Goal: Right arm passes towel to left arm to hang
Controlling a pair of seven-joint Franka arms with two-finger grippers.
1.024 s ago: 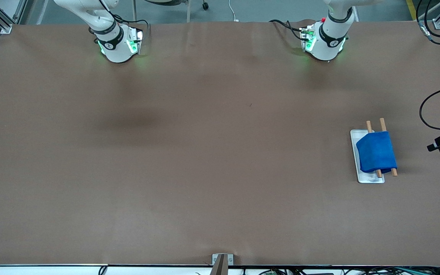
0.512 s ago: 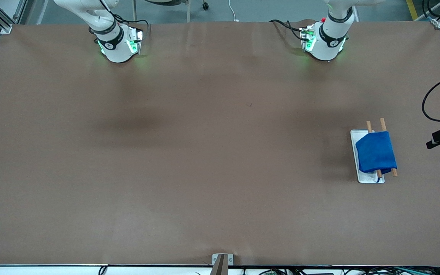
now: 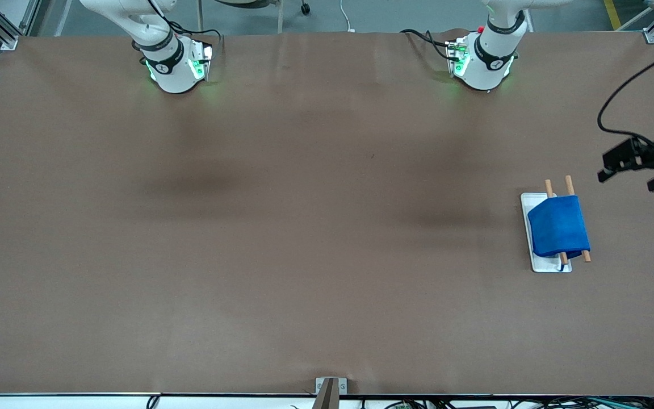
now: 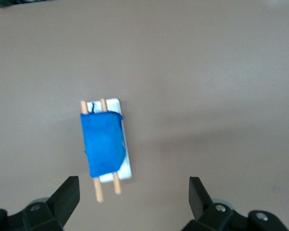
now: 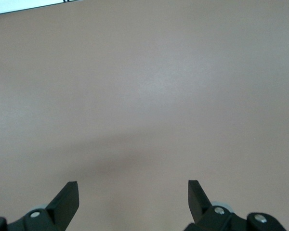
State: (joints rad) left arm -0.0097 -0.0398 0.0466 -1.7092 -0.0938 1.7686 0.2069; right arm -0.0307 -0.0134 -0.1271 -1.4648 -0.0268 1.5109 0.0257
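We see the towel [image 3: 558, 226] at the middle right of the front view, draped over two wooden rods [image 3: 569, 186] that lie side by side on a white tray [image 3: 527, 200]. The tray sits on the brown counter [image 3: 304, 227] toward the left arm's end. The rod ends stick out past the blue cloth at both its upper and lower edges in that view, and the tray shows along one long side of the towel and beneath its lower edge.

The left hand [image 4: 134, 195] is up in the air over the counter's edge at the left arm's end, seen at the right margin of the front view as a black shape with a cable looping above it. Its fingers [image 4: 67, 192] stand wide apart with nothing between them. In the left wrist view the towel [image 4: 103, 143] on its rods and tray lies in the centre-left of the frame, well below the hand and apart from it.

The right hand [image 5: 133, 197] is likewise spread wide and empty; its wrist view shows only bare counter between the two black fingers [image 5: 66, 195]. In the front view the right arm's green-lit base [image 3: 174, 68] shows at the upper left, the black tip of its hand at the left margin, and the left arm's base [image 3: 483, 59] at the upper right.
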